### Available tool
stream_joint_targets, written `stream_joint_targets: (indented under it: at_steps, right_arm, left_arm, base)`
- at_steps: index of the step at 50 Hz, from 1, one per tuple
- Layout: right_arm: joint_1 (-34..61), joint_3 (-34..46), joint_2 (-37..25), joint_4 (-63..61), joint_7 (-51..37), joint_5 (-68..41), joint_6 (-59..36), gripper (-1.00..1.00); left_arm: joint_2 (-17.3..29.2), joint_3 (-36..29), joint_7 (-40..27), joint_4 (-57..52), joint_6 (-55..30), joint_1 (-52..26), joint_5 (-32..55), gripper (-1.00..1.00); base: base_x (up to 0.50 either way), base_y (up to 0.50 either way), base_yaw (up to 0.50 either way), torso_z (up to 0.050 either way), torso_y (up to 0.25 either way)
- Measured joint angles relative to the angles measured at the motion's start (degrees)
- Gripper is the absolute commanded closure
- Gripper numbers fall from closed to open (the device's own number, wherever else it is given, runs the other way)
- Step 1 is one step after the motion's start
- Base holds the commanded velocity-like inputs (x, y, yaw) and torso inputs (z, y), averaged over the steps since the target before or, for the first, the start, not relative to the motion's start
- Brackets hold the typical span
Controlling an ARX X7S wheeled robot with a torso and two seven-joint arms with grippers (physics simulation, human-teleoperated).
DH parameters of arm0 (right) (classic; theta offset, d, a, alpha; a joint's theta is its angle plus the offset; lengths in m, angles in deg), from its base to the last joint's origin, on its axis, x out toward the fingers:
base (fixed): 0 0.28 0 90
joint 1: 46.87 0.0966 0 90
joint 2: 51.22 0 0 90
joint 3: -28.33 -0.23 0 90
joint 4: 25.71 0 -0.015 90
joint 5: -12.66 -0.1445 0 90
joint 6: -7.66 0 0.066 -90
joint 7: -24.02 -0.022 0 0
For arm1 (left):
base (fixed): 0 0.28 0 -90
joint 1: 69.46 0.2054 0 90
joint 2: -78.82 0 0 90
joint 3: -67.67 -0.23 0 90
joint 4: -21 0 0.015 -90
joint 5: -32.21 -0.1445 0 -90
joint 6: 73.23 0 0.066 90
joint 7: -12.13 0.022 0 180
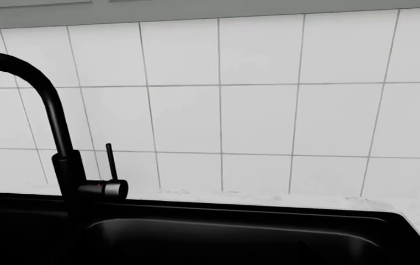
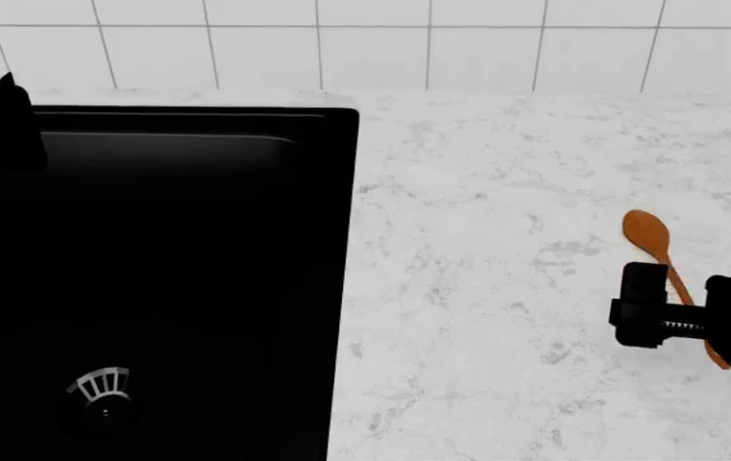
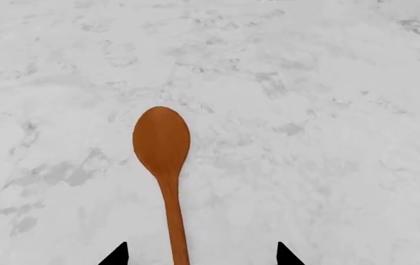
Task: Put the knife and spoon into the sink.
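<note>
Orange-brown and slender, the spoon [image 2: 663, 259] lies flat on the white marbled countertop [image 2: 494, 288], well apart from the sink [image 2: 147, 269], at about 3 o'clock from the basin in the head view. Its oval bowl points toward the tiled wall [image 2: 468, 43] at 12 o'clock; its handle runs back toward 5 o'clock and passes behind the right gripper [image 2: 692, 322], but the handle's end shows just beyond it. The right wrist view cuts the handle off at the frame edge. No knife shows in any of the 3 views.

The right gripper is partly cut off by the head view's edge, a dark block over the handle. Only the right wrist view shows its 2 fingertips [image 3: 115, 255], black points spread wide on either side of the handle, clear marble between each tip and the wood. The jaws are parted and grip nothing; whether they touch the countertop I cannot tell.

The left gripper appears only in part, so its state cannot be told. Its wrist camera alone shows the tall black faucet [image 1: 55, 138] with a thin lever, rising at the sink's back rim before the tiles. In the head view the left gripper is only a dark stub at 10 o'clock. The head view alone shows the silver slotted drain [image 2: 100, 386] at 7 o'clock in the basin.
</note>
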Motion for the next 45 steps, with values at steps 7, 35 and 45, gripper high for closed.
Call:
stream_joint_targets:
  at_steps: [7, 35, 45]
  right_arm:
    - [-0.32, 0.69, -0.07, -0.2, 1.32, 0.17, 0.97, 1.0]
    - [3.62, 6.52, 0.01, -18.66, 3.33, -4.46, -9.64, 1.0]
    - [9.04, 11.38, 3.37, -24.62, 5.09, -6.61, -13.93, 1.0]
  left_arm:
    - [0.04, 0.11, -0.08, -0.05, 0.11, 0.22, 0.16, -1.0]
    - [0.72, 0.53, -0.64, -2.52, -1.69, -0.43, 1.16, -1.0]
    - [0.88, 0.55, -0.76, -2.79, -1.83, -0.52, 1.36, -1.0]
  base:
    - [0.0, 0.0, 0.0, -0.002, 0.0]
    - [0.0, 0.0, 0.0, 0.0, 0.0]
    - [0.0, 0.0, 0.0, 0.0, 0.0]
